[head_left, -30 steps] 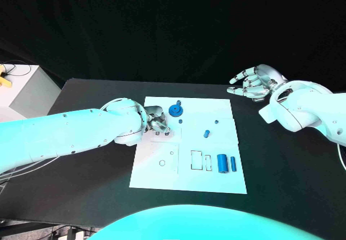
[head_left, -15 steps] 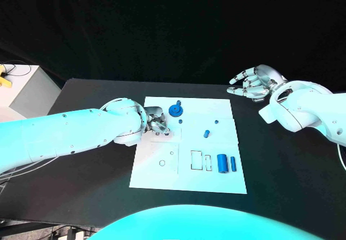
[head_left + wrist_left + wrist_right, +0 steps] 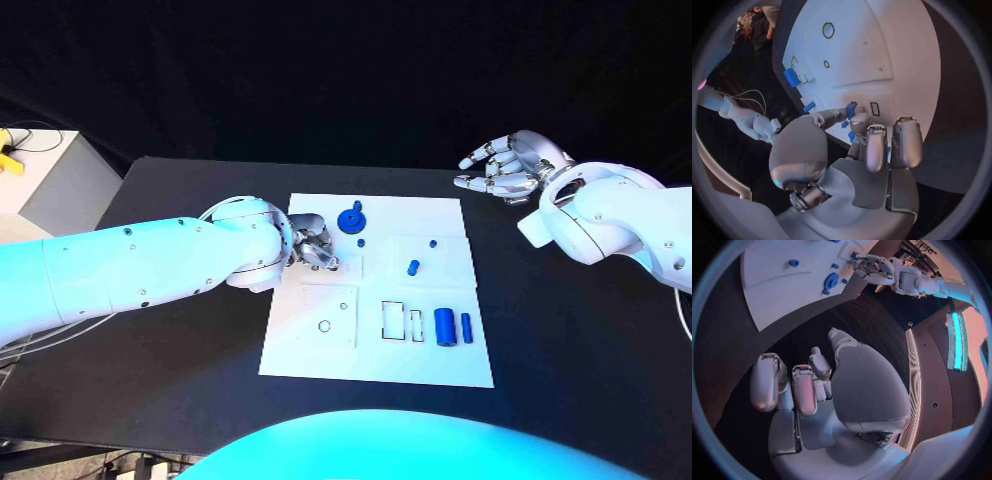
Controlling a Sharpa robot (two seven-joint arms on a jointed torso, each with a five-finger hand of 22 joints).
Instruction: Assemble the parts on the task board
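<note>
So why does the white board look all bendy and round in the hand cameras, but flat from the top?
In the left wrist view the fisheye lens curves the task board edges; the right wrist view bends it too. In the head view its edges run straight, though bluish light tints the arms.

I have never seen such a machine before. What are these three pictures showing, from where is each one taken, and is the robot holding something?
This is a robot with two white arms, each ending in a silver hand. One picture looks down from its head onto a black table. The round pictures come from cameras at each wrist, behind that hand. The white plate, the task board, carries small blue parts: a round disc, a small peg, and two cylinders. The left hand rests over the board's edge and pinches a small blue part in its fingertips. The right hand hovers beside the board, fingers apart, holding nothing.
</note>
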